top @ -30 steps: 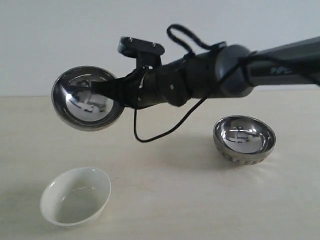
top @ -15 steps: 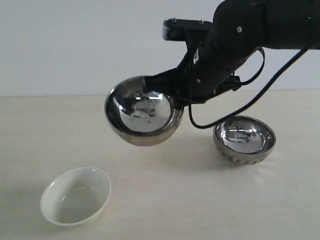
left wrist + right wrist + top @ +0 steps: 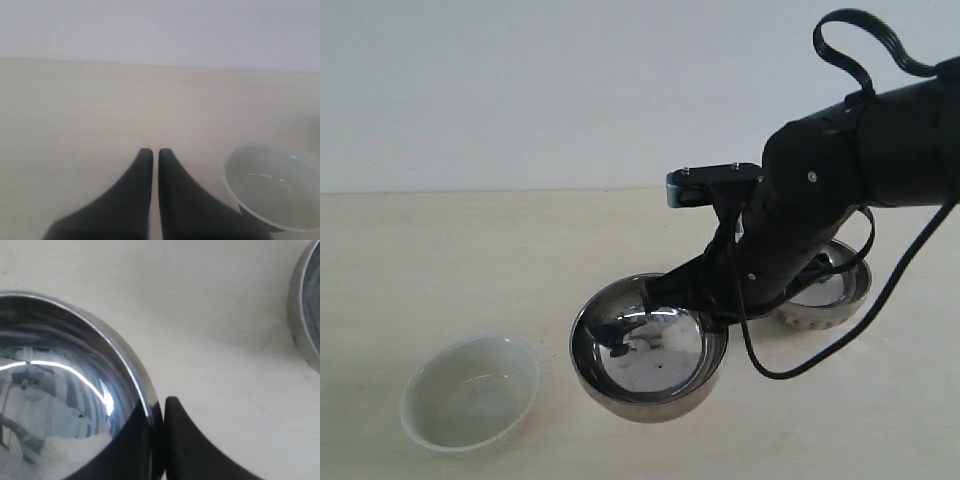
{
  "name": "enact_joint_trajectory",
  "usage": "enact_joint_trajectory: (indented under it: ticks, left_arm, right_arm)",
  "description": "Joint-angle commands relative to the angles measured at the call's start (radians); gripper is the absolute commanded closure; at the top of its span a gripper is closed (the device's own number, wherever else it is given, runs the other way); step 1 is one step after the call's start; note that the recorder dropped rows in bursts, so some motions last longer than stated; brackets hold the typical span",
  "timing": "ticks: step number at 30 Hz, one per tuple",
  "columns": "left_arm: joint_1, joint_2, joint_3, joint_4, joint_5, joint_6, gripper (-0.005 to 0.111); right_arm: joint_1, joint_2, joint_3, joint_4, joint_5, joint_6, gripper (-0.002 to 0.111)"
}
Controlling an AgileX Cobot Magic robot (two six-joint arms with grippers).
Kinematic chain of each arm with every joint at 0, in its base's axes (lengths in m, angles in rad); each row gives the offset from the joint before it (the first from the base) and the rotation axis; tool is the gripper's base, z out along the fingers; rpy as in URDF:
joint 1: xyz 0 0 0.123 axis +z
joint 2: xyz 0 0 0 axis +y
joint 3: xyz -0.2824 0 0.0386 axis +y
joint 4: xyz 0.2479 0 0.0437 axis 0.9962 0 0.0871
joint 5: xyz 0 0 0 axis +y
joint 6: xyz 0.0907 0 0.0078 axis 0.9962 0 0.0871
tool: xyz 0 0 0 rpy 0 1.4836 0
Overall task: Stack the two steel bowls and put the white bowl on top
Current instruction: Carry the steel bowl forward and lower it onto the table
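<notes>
Steel bowls first: the smooth steel bowl [image 3: 648, 352] sits low in the centre of the exterior view, mouth up and tipped a little toward the camera, its mirror inside throwing back dark shapes. The right gripper [image 3: 159, 405] has it by the far rim. The jaws are closed tight on that rim, one black finger inside the bowl and one outside, as the right wrist view shows plainly. Whether the bowl's underside touches the tabletop [image 3: 440, 260] or hangs just above it I cannot tell from this angle.

The ribbed steel bowl [image 3: 815, 312] stands upright on the tabletop at middle right of the exterior view, just behind and to the right of the held bowl. It is mostly hidden by the black right arm [image 3: 860, 160], so only part of its rim and ribbed lower wall show. The two steel bowls are apart, not nested. A black cable [image 3: 790, 376] loops down from the arm in front of the ribbed bowl.

The white bowl [image 3: 470, 392] rests upright at lower left, well apart from both steel bowls.

The left gripper [image 3: 151, 151] hangs low over the tabletop with the white bowl near it — its jaws are drawn together to a thin slit, gripping nothing. A pale wall [image 3: 520, 90] fills the upper half of the exterior view.
</notes>
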State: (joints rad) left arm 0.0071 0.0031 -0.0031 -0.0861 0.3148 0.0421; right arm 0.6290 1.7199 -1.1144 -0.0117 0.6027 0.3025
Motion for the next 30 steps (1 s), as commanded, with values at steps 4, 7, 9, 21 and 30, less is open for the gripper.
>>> enact_joint_trajectory:
  ticks: [4, 7, 9, 21, 30]
  left_arm:
    - [-0.005, -0.003, 0.003, 0.0, -0.009, -0.005, 0.103]
    - [-0.005, -0.003, 0.003, 0.0, -0.009, -0.005, 0.103]
    - [-0.005, -0.003, 0.003, 0.0, -0.009, -0.005, 0.103]
    - [-0.005, -0.003, 0.003, 0.0, -0.009, -0.005, 0.103]
    - [-0.005, -0.003, 0.003, 0.0, -0.009, -0.005, 0.103]
  right_arm:
    - [-0.002, -0.015, 0.054, 0.032, -0.06, -0.05, 0.108]
    - [-0.002, -0.015, 0.055, 0.032, -0.059, -0.055, 0.108]
    - [-0.002, -0.015, 0.055, 0.035, -0.057, -0.06, 0.108]
    - [-0.002, -0.013, 0.055, 0.055, -0.023, -0.088, 0.108]
    - [-0.002, -0.013, 0.055, 0.062, 0.007, -0.096, 0.108]
